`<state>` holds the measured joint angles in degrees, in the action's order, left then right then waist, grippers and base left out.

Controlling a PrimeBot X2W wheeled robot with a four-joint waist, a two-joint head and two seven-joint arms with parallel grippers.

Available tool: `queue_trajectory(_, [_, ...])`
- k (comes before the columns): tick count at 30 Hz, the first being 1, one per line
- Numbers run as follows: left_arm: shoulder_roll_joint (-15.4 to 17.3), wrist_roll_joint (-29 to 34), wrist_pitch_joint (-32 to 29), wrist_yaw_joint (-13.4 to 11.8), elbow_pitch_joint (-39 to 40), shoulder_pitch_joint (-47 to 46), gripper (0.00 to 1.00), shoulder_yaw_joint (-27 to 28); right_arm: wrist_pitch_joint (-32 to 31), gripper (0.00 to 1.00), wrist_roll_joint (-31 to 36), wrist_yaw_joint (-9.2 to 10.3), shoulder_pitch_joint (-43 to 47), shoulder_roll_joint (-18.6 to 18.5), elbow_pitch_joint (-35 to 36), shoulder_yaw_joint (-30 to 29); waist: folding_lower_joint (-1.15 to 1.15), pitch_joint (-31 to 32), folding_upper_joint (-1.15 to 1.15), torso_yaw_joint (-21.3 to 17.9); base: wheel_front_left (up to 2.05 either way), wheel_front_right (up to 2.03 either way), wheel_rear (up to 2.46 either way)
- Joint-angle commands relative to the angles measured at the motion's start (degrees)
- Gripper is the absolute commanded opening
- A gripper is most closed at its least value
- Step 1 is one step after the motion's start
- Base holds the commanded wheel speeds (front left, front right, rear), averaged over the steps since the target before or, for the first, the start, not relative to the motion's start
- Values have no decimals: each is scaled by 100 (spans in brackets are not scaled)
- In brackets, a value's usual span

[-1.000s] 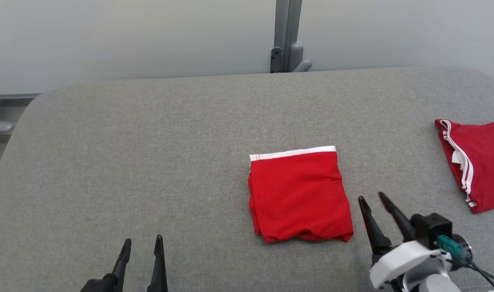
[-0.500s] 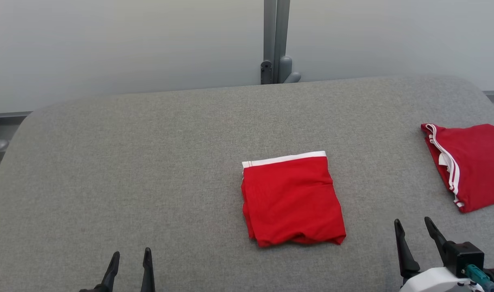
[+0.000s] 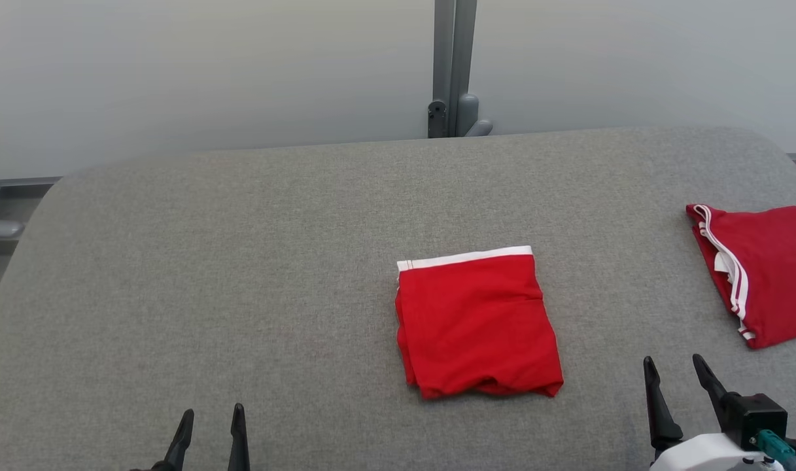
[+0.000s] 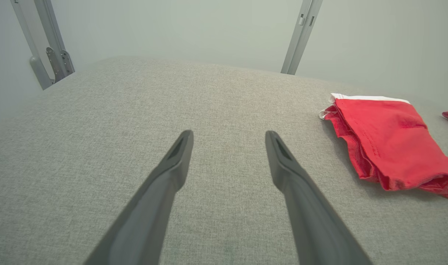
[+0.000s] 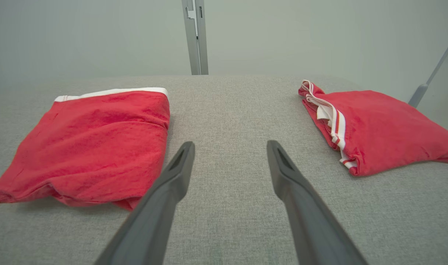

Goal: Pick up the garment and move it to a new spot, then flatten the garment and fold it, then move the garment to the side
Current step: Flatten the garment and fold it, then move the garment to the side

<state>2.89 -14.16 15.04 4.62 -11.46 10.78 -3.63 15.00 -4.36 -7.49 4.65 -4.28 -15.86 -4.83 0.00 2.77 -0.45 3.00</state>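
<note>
**Garment folded at mid-table, right arm nearer**

Garment (image 3: 479, 324) lies folded, a little right of the table's (image 3: 241, 261) middle. White waistband on the side toward the table's far edge, rumpled fold toward the near edge. Close to square, long axis if any running near to far.

Right gripper (image 3: 672, 360) at the table's near edge, fingers spread wide, nothing held. Garment is up and to its left, apart. Left gripper (image 3: 213, 411) also at the near edge, fingers spread, empty, well apart from the garment. Right arm looks the likelier one for the shift aside.

A second red garment (image 3: 764, 268) sits by the table's right edge, partly cut off. Hard to tell: how many layers are in the fold, and how much room is left at the right edge.
</note>
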Motion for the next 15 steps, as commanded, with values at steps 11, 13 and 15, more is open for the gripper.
queue_trajectory(11, [2, -148, 15, -41, 104, -135, 100, -165, -1655, 100, -1386, 1, -1064, -408, 46, 680, 0, -311, 45, 106, 0, 0, 0])
queue_trajectory(13, [4, -148, 15, -28, 101, -206, 100, -188, -2226, 100, -1639, 0, -1324, -483, -50, 915, 0, -409, 45, 126, 0, 0, 0])
queue_trajectory(15, [3, -155, 15, -7, 64, -285, 100, -214, -2810, 100, -1872, 1, -1661, -516, -327, 1128, 0, -523, 45, 180, 0, 0, 0])
